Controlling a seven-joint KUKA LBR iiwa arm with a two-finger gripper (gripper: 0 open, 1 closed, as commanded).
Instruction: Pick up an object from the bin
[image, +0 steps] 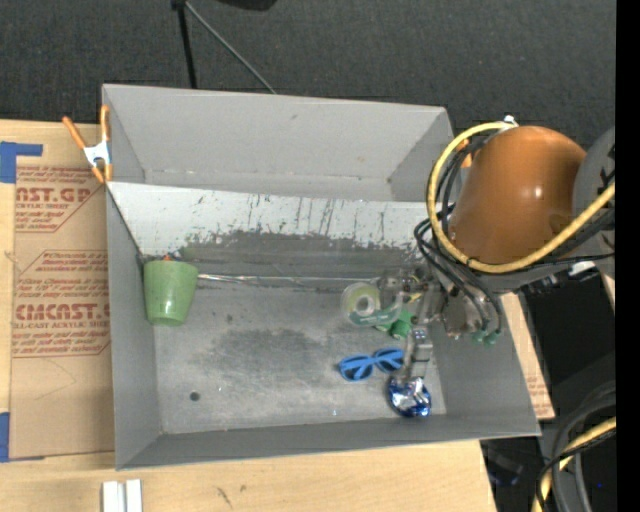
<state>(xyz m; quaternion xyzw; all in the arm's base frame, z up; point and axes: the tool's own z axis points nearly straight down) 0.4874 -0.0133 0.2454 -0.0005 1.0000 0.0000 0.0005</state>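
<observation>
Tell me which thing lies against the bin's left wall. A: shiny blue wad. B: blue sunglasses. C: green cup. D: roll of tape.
C: the green cup sits against the left wall of the bin, while the blue sunglasses and the roll of tape lie over on the right side.

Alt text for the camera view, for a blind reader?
Robot arm reaches from the right into a grey metal bin, its claw over a shiny blue crumpled thing at lower right. Blue sunglasses and a pale tape roll lie close by; a green cup sits at the left wall.
</observation>
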